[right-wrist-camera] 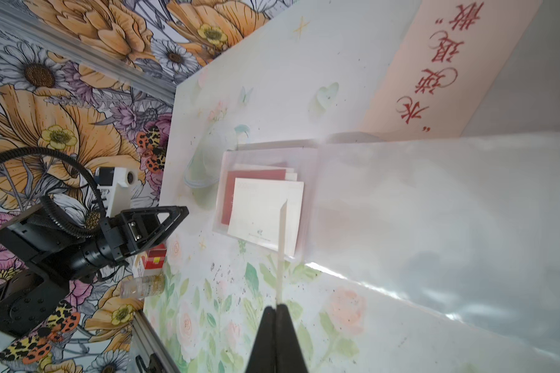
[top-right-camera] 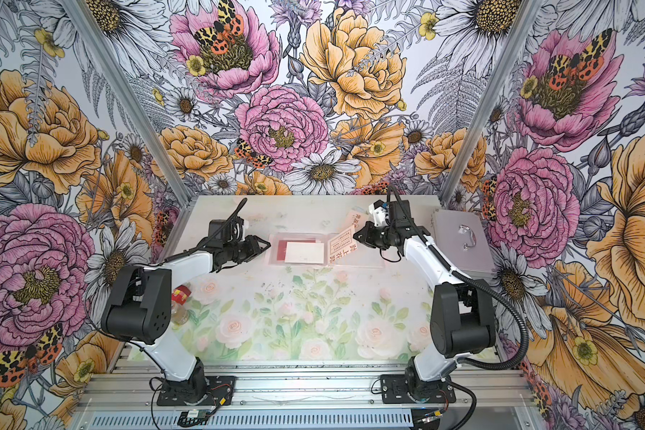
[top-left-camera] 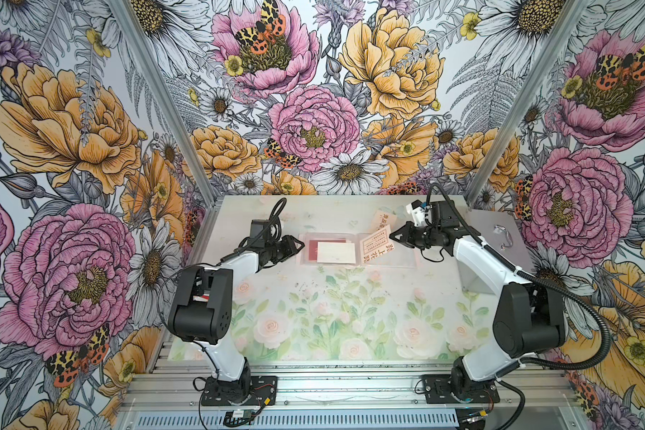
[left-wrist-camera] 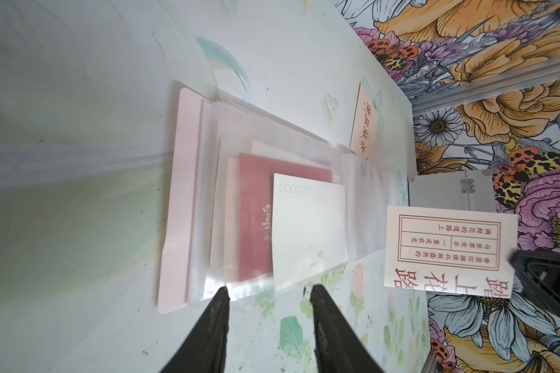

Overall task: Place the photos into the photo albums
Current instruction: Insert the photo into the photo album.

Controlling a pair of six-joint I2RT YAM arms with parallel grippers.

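Bold floral wallpaper (top-left-camera: pixel 313 111) surrounds a pale, rose-printed tabletop (top-left-camera: pixel 350 298).

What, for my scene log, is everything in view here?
Thin booklet album with clear sleeves: one, pale pink, open, table's far middle.
Rectangular card in its sleeve: one, red, left page.
Blank-faced card: one, cream-white, overlapping the red card.
Printed card with boxed red text: one, cream, above the right page.
Loose card with red brush characters: one, pinkish cream, behind the album.
Metal case with handle: one, silver, table's right edge.
Small carton: one, red-and-white, beside left arm.
Clear bottle: one, beside carton.
Left hand: one, black, open, by album.
Right hand: one, black, shut on boxed-text card.
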